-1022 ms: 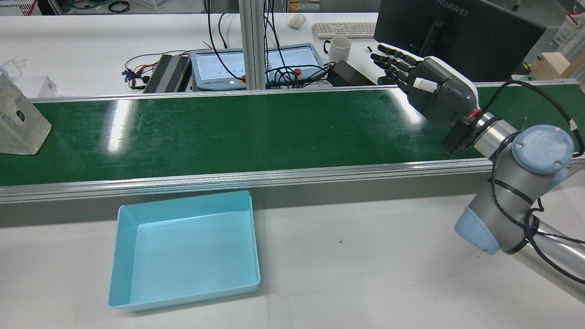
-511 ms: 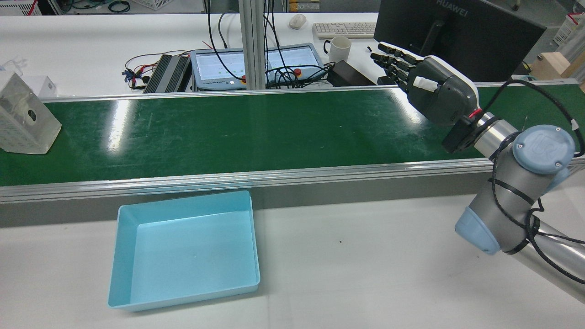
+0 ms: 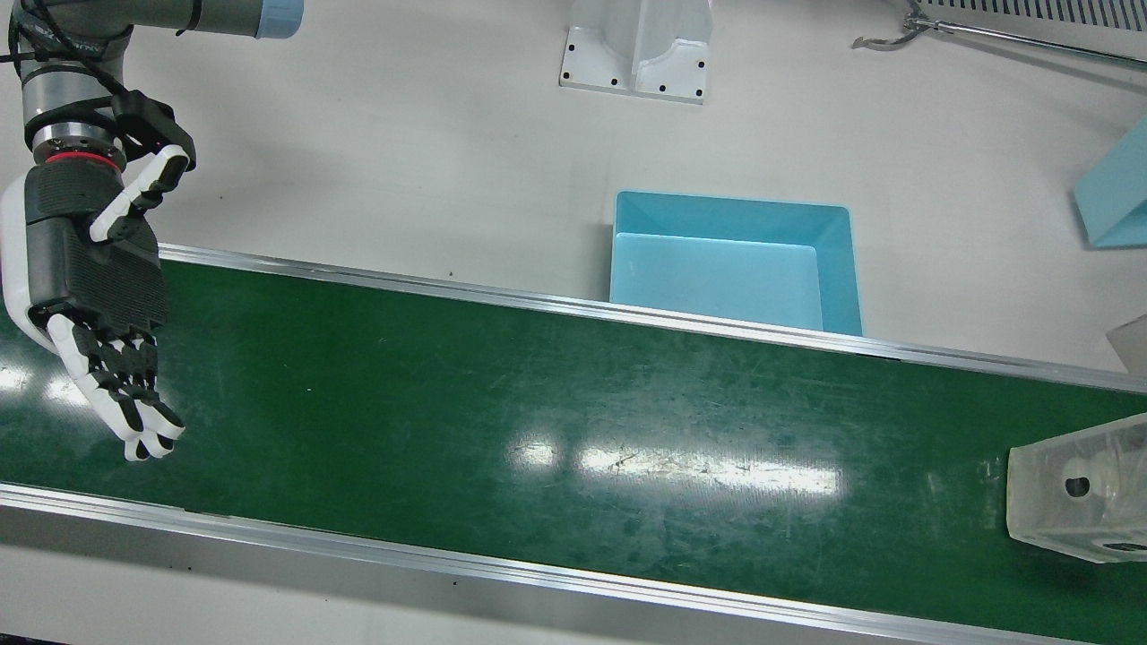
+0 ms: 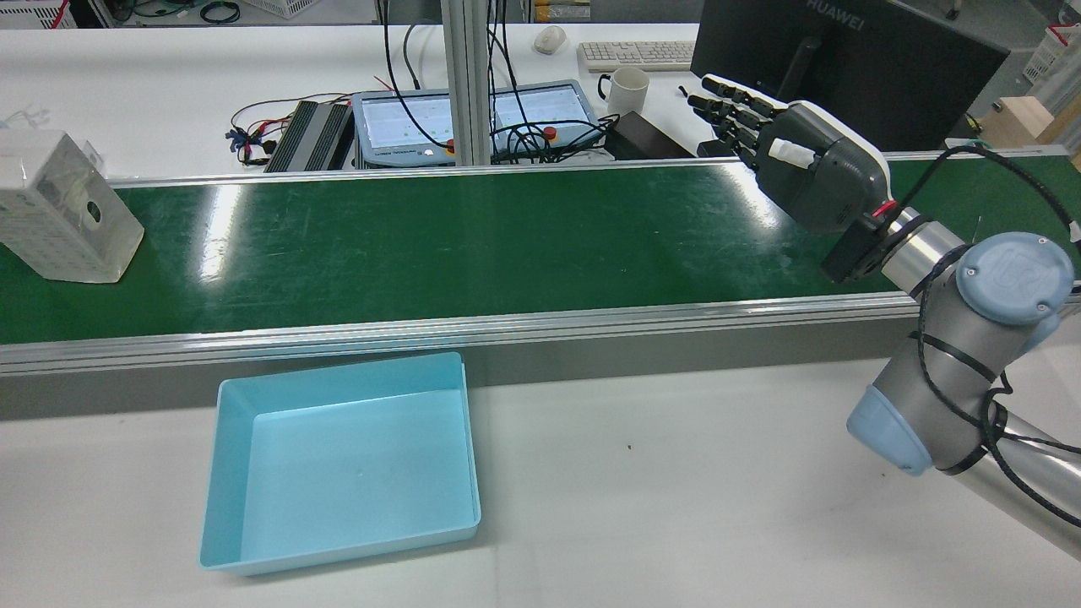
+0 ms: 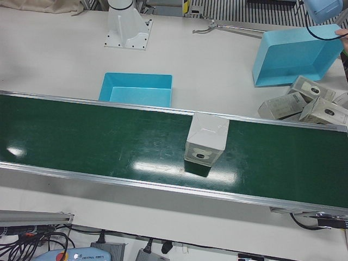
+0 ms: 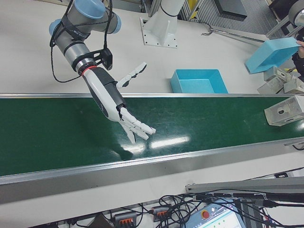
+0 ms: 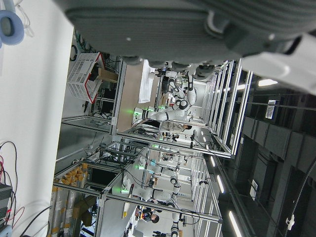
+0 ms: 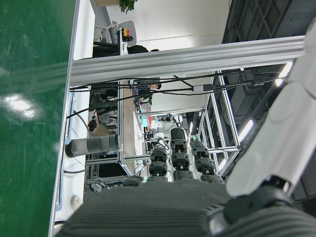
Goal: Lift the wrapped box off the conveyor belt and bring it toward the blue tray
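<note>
The wrapped box (image 4: 63, 207) is seen standing on the green conveyor belt (image 4: 464, 236), at the far left end in the rear view and at the right edge in the front view (image 3: 1080, 488). It is a pale carton inside clear film, with a round dark hole on one face, and nothing is touching it. In the left-front view (image 5: 206, 142) it is shown upright near the middle of the belt.

The blue tray (image 4: 342, 460) is set on the white table (image 4: 676, 490), just beside the near rail of the belt, and nothing is held in it. A second blue bin (image 5: 296, 54) is seen tilted at the table's far side in the left-front view; its inside cannot be seen. Several similar wrapped cartons (image 5: 304, 103) are lying just beside it.

The right hand (image 4: 798, 160) is held above the belt, well apart from the box, with its fingers (image 6: 137, 128) stretched out and spread and nothing grasped. The left hand (image 7: 197, 29) is shown only by its own camera, as a dark grey blur at the top edge, so whether its fingers are spread or closed cannot be told.
</note>
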You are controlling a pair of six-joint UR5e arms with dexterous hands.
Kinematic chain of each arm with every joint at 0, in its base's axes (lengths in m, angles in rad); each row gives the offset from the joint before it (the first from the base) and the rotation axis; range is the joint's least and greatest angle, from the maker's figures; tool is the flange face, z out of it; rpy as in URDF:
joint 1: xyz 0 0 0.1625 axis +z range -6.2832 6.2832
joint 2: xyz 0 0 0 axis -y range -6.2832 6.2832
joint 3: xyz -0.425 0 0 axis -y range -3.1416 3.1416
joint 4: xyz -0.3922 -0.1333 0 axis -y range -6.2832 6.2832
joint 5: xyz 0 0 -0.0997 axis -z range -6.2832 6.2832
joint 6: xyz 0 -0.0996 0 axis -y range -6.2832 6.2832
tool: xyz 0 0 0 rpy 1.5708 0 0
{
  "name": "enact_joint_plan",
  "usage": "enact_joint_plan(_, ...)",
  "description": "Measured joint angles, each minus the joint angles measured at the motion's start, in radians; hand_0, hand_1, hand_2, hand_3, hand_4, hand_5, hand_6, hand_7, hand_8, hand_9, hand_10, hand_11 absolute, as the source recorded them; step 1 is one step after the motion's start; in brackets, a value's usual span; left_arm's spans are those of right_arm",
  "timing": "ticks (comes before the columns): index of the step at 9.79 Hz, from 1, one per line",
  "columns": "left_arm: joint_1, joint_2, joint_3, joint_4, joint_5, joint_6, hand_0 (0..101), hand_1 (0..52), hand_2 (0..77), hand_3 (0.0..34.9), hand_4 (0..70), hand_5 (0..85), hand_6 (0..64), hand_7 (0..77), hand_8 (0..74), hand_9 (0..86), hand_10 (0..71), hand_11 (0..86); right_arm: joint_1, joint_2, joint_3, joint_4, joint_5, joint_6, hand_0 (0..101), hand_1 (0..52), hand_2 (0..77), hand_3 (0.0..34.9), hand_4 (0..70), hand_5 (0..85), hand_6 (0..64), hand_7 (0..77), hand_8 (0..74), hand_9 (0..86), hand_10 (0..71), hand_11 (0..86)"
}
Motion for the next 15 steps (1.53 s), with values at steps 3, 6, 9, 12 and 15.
enact_joint_plan(3,0.0,0.0,0.0,0.0,0.0,0.0,0,0.0,0.5,0.0,0.0,1.1,0.5,0.5,0.5,0.0,0.0,0.5,0.0,-0.009,0.017,-0.001,0.002,0.001,39,4.9,3.3,0.0,7.1,8.7,6.0,15.3,9.8,9.8,0.0,1.1)
enact_joint_plan(6,0.0,0.0,0.0,0.0,0.0,0.0,0,0.0,0.5,0.0,0.0,1.1,0.5,0.5,0.5,0.5,0.5,0.5,-0.002,-0.007,0.023,-0.003,0.007,-0.003,40,4.9,2.2,0.0,8.2,8.7,6.0,16.4,9.8,9.8,0.0,1.1)
enact_joint_plan(9,0.0,0.0,0.0,0.0,0.0,0.0,0,0.0,0.5,0.0,0.0,1.1,0.5,0.5,0.5,0.0,0.0,0.5,0.0,-0.003,0.028,-0.015,0.005,-0.014,44,9.3,6.0,0.0,7.1,8.7,6.5,17.5,8.2,9.8,0.0,1.1)
enact_joint_plan(12,0.0,0.0,0.0,0.0,0.0,0.0,0,0.0,0.5,0.0,0.0,1.1,0.0,0.5,0.5,0.5,0.0,0.5,0.002,0.009,0.062,-0.137,0.004,-0.039,46,10.9,6.5,0.0,7.1,8.7,4.9,15.8,5.5,5.4,0.0,1.1)
enact_joint_plan(15,0.0,0.0,0.0,0.0,0.0,0.0,0,0.0,0.5,0.0,0.0,1.1,0.5,0.5,0.5,0.0,0.0,0.5,0.0,0.046,0.095,-0.262,0.007,-0.058,47,13.1,9.3,0.0,5.4,9.8,3.8,13.1,4.4,4.4,0.0,1.1)
